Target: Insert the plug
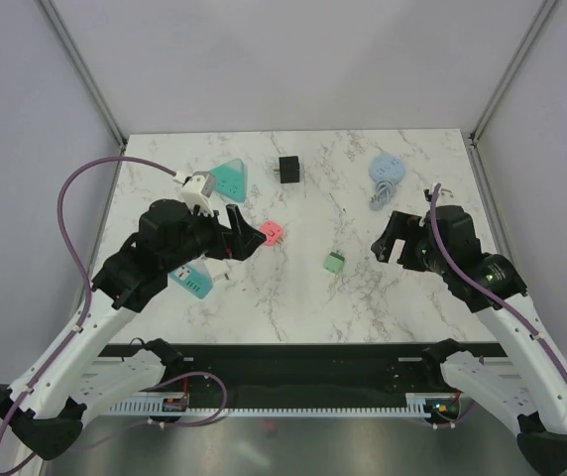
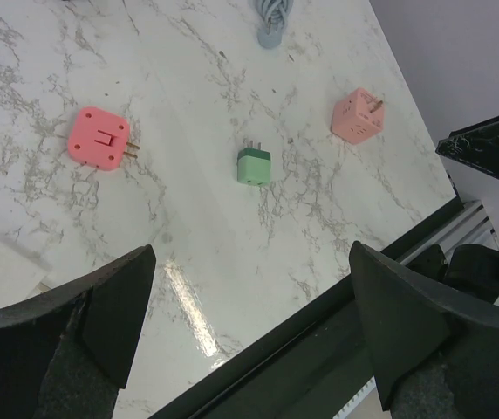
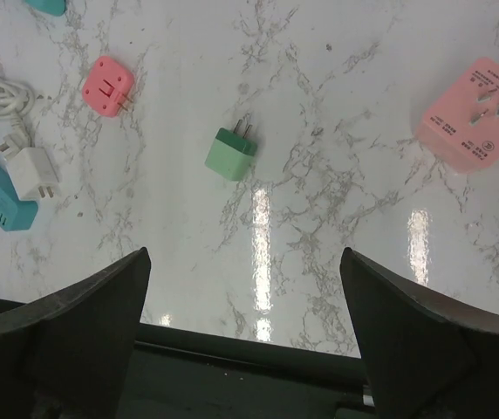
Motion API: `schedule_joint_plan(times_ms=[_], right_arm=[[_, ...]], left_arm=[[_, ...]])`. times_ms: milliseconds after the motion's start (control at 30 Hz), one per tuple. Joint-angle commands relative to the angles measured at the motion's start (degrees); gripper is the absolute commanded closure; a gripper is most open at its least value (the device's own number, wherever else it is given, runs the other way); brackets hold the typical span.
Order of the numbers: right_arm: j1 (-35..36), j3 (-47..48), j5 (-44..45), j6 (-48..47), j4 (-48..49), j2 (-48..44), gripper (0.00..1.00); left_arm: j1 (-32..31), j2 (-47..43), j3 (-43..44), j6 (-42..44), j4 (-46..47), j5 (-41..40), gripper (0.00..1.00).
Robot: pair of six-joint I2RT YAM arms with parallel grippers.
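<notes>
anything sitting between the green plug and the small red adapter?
No. Only bare marble tabletop separates the green plug and the small red adapter, seen clearly in the right wrist view.

Really bright and even in here, light's clearly coming from overhead. The glossy marble desk (image 1: 293, 297) throws it back: one white streak of glare in the left wrist view, two in the right wrist one. Shadows in the top view are soft and faint. Everything on the desk looks sharp; the dark jaws up close go a bit soft and lose detail.
</notes>
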Motion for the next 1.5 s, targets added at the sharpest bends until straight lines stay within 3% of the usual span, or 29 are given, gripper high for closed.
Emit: schedule_joint_plan(times_ms=[0, 333, 533, 667, 867, 1100, 1467], right_arm=[[0.29, 0.23, 1.54, -0.63, 0.44, 0.07, 0.02], [0.29, 5.5, 6.29, 0.16, -0.71, 4.98, 0.02], [0.2, 9.01, 20.42, 6.04, -5.27, 13.06, 0.02], [-1.02, 8.41, 25.0, 9.3, -6.6, 18.43, 0.02], [-6.91, 6.74, 24.66, 11.06, -6.16, 22.91, 0.02], [-11.04, 7.08, 26.95, 14.49, -5.37, 28.27, 0.02], [-14.12, 3.75, 25.45, 12.47, 3.23, 35.75, 0.02]], left_arm=[[0.22, -0.63, -0.04, 0.37, 2.63, -0.01, 0.0], [0.22, -0.98, 0.05, -1.65, 2.54, -1.67, 0.0], [0.22, -1.33, -1.45, -2.97, 2.45, 3.5, 0.01], [0.22, 0.07, -1.89, -2.18, 2.19, 6.32, 0.01], [0.22, 1.39, -2.85, -2.0, 2.28, 11.42, 0.02], [0.22, 1.83, -4.0, -1.04, 2.28, 12.21, 0.03], [0.22, 1.75, -3.91, 0.54, 2.54, 12.03, 0.05]])
